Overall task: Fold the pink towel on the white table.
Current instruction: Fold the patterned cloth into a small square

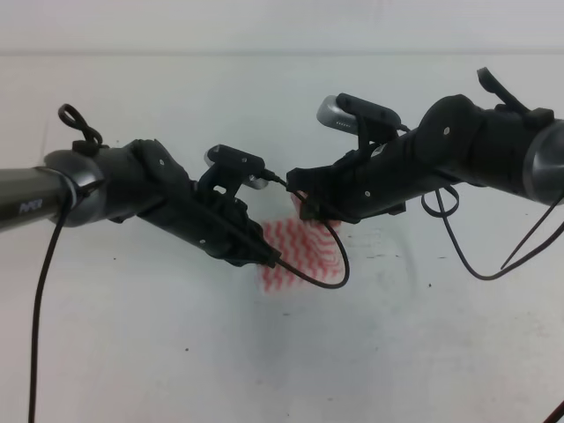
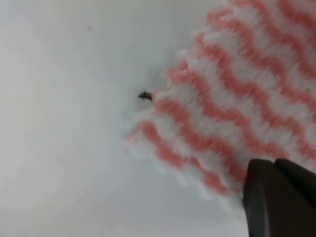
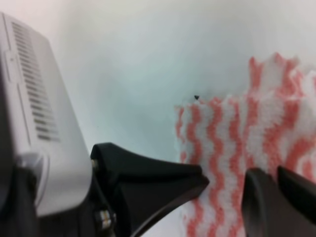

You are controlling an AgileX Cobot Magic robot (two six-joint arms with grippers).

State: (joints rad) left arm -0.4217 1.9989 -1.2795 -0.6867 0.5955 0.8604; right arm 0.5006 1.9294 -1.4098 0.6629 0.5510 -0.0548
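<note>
hiding most of pink towel [image 1: 300,256]: both arms; left gripper [image 1: 264,256], right gripper [image 1: 308,211] states unclear.

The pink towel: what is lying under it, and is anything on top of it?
Under the pink towel only the white table shows around its edges. Over it hang both arms and a black cable, which hide its upper part. Whether the left hand touches it cannot be told.

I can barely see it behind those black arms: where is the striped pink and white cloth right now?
The thin pink and white zigzag-striped towel lies on the plain white table near the middle of the exterior high view, between the left gripper and the right gripper.
</note>
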